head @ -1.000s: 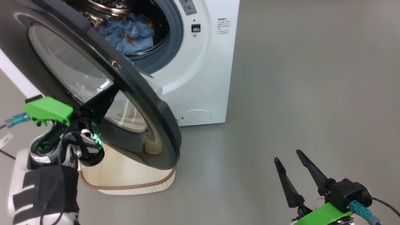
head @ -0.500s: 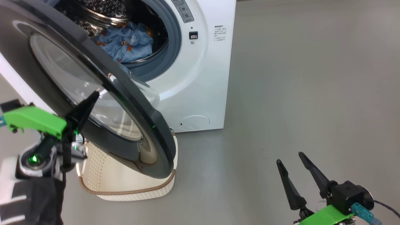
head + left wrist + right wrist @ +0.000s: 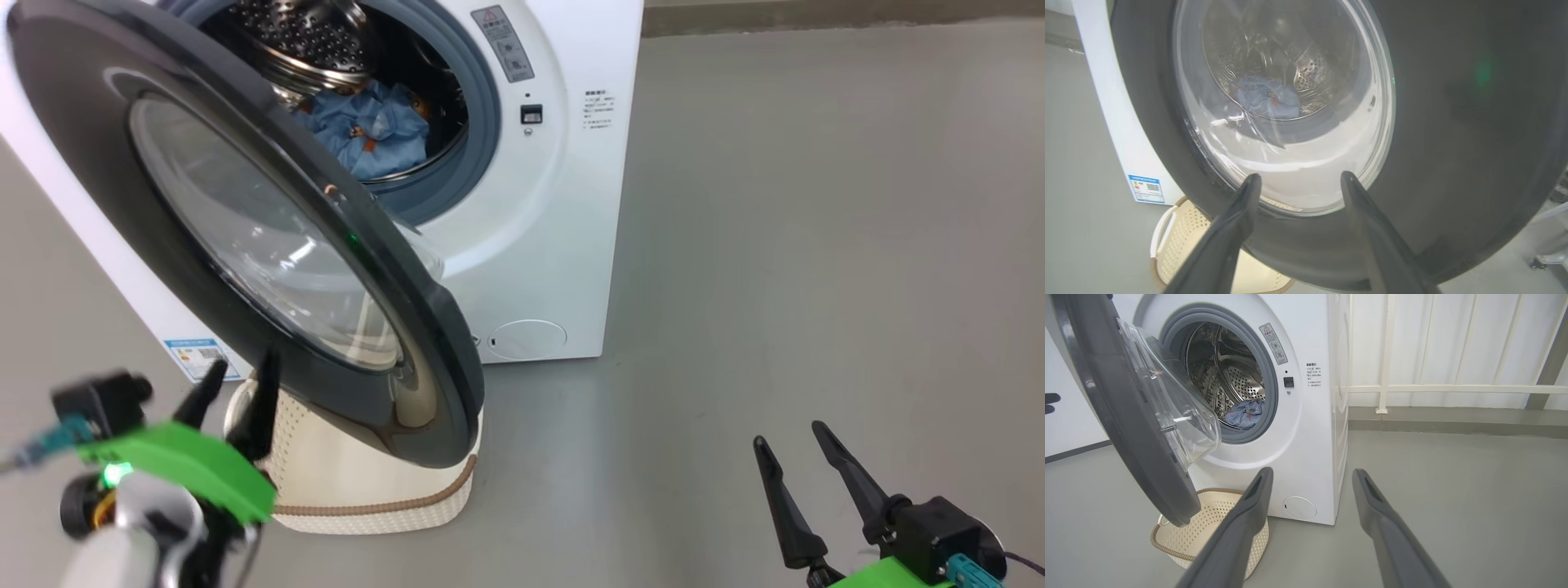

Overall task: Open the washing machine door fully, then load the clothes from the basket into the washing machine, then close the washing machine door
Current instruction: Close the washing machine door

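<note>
Left hand (image 3: pixel 1300 176) spread, empty, near washing machine door (image 3: pixel 73 131) (rigid, glossy, prob. slippery): push outer rim, not glass.

Left gripper (image 3: pixel 243 369) and right gripper (image 3: pixel 790 434) sit low, fingers spread apart (both pointing upward).

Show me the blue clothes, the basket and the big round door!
the clothes (image 3: pixel 371 143), head view, on the middle of the crumpled blue fabric.
the basket (image 3: pixel 1212 516), right wrist view, on its holey inside wall.
the washing machine door (image 3: pixel 261 245), head view, on its clear glass window.
</note>
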